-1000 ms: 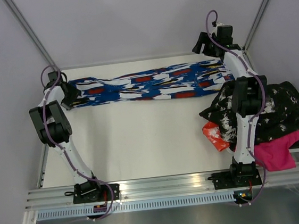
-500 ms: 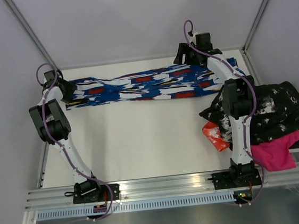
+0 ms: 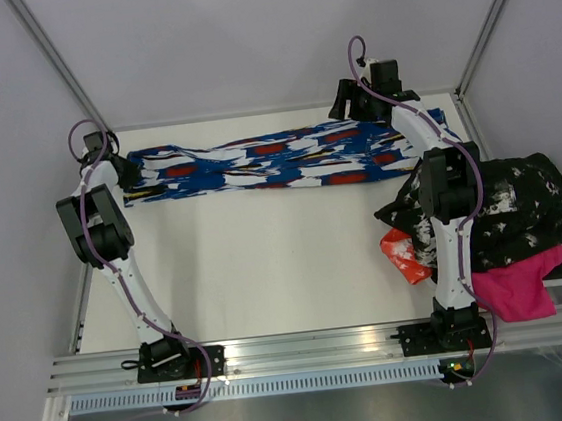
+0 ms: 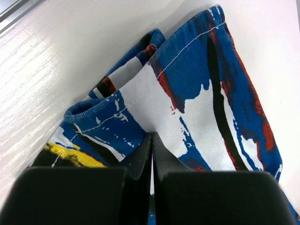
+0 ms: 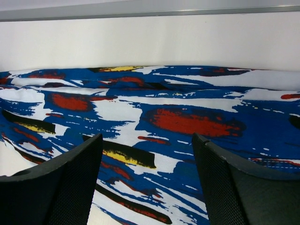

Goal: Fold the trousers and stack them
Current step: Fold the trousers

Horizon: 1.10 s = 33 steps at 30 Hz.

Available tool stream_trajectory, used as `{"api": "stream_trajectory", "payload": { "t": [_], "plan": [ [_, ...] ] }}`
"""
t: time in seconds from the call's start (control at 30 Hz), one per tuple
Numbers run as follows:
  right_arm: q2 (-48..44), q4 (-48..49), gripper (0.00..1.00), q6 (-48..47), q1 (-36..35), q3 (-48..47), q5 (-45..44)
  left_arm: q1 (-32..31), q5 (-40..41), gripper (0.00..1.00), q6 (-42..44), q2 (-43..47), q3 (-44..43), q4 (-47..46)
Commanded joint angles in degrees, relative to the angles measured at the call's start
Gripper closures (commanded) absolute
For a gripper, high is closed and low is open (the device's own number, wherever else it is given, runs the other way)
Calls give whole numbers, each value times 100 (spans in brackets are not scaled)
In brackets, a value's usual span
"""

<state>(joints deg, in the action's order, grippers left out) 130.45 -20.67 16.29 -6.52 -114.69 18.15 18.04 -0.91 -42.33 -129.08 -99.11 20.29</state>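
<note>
The trousers [image 3: 276,163], blue with white, red, black and yellow splashes, lie stretched left to right along the far side of the white table [image 3: 266,262]. My left gripper [image 3: 125,179] is at their left end. In the left wrist view it [image 4: 152,135] is shut on a fold of the trousers [image 4: 197,93], and cloth shows in the slit between the jaws. My right gripper [image 3: 348,105] hovers over their right part near the far edge. The right wrist view shows it [image 5: 147,140] open, with the trousers [image 5: 187,117] spread beneath and nothing held.
A pile of clothes sits at the right edge: a black-and-white garment [image 3: 512,206], a pink one [image 3: 516,291] and an orange-red piece [image 3: 401,253]. A metal rail [image 3: 316,348] runs along the near edge. Walls close in behind and on both sides.
My left gripper has shifted slightly toward the far left corner and shut on the trousers' left end. My right arm swung left from the right end to above the trousers, staying open.
</note>
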Motion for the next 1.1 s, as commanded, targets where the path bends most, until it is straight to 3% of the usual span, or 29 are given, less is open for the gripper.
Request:
{"api": "stream_trajectory", "payload": {
  "t": [0.0,0.13,0.2,0.23,0.33,0.4,0.8,1.07],
  "plan": [
    [59,54,18,23,-16,-220,-4,15,55,98,-39,22,-328,80],
    [33,10,18,23,-16,-132,-49,15,468,98,119,444,-451,474],
    [24,27,18,14,-24,-71,-40,15,469,92,259,515,-574,746],
    [24,28,18,23,-24,-62,-49,24,443,79,303,602,-574,800],
    [50,28,18,32,-24,-35,-22,15,372,52,392,708,-356,906],
    [59,10,18,40,-24,-35,-31,15,381,48,365,726,-232,941],
    [147,-52,18,-21,-24,-79,-136,15,381,44,207,419,41,880],
    [182,-25,17,23,-24,-106,-119,24,398,45,93,102,-20,326]
  ]
}}
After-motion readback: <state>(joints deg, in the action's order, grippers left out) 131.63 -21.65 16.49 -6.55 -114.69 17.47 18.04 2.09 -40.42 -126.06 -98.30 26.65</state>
